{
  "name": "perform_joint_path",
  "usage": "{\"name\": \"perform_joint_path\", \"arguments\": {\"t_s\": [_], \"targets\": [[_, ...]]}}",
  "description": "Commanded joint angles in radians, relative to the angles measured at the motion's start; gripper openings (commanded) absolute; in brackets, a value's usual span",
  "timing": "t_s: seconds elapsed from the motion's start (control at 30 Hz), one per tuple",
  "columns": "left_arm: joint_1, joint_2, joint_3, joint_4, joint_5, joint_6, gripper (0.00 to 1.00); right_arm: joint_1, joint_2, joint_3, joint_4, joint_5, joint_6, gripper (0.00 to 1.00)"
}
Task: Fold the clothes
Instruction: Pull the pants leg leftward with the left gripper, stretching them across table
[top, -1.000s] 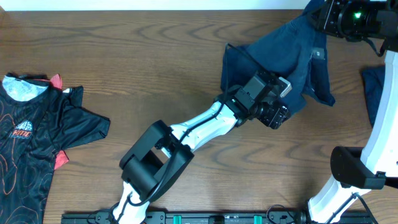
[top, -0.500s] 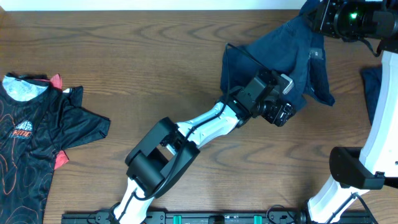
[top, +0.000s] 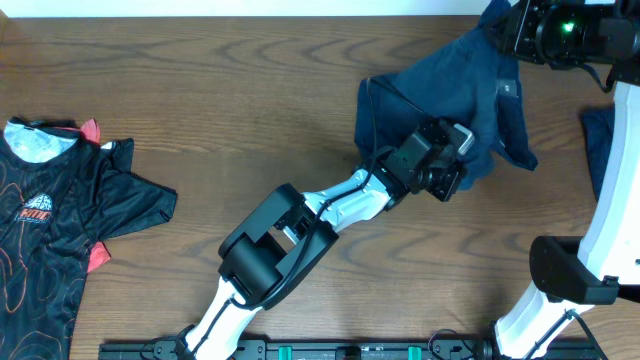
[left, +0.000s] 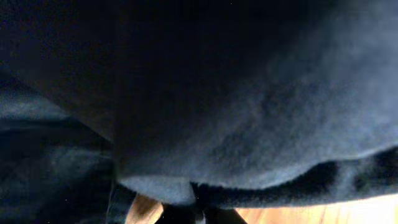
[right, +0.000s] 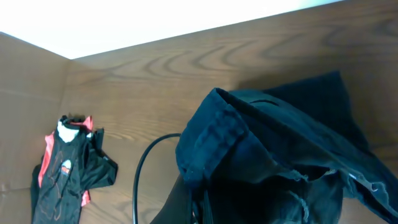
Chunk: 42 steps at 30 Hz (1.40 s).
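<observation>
Two arms hold one navy garment (top: 440, 95) in the view from above. It sits bunched up at the far right of the worktop (top: 250, 80), with one corner lifted. The right gripper (top: 505, 38) has that top corner, its jaws pressed together on the cloth. The left gripper (top: 458, 172) is at the near edge of the same garment, and its jaws look shut on the cloth too. A black shirt with red trim (top: 60, 215) lies far off to the left, well apart. Another bit of navy cloth (top: 598, 150) peeks out at the right edge, partly hidden by the right arm. A thin black cable (top: 385, 95) runs across the garment.

From the left wrist, dark blue cloth fills almost everything. A fold hangs right over the jaws and hides most of them. Only a sliver of wood shows at the bottom.

From the right wrist, the cloth is bunched thick at the jaws and drapes away from them. The cable loops just beside it, and the black shirt lies far off.

The step in hand looks like pulling the garment out flat before folding. The arms should move apart slowly, with both pinches tight, then lay the cloth down smooth. The cable could snag the cloth. The left arm also lies across the spot where the cloth may need to go.
</observation>
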Motion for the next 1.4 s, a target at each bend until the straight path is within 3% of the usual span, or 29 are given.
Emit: {"name": "perform_joint_path", "arguments": {"t_s": [0.0, 0.2, 0.4, 0.6, 1.0, 1.37], "targets": [[0.001, 0.021, 0.003, 0.006, -0.029, -0.024, 0.06, 0.009, -0.006, 0.011, -0.007, -0.031, -0.016, 0.01], [0.023, 0.017, 0.003, -0.069, -0.054, -0.025, 0.06, 0.009, -0.006, 0.011, -0.01, -0.025, -0.023, 0.01], [0.078, -0.007, 0.003, -0.294, -0.087, -0.034, 0.06, 0.008, -0.006, 0.011, 0.0, 0.045, -0.023, 0.02], [0.134, -0.091, 0.003, -0.491, -0.222, 0.031, 0.06, 0.008, -0.006, 0.011, 0.007, 0.134, -0.024, 0.01], [0.311, -0.437, 0.003, -0.733, -0.358, 0.106, 0.06, 0.008, -0.006, 0.011, 0.015, 0.299, -0.058, 0.02], [0.529, -0.747, 0.004, -0.914, -0.43, 0.186, 0.06, 0.008, -0.006, 0.011, 0.023, 0.324, -0.125, 0.02]]}}
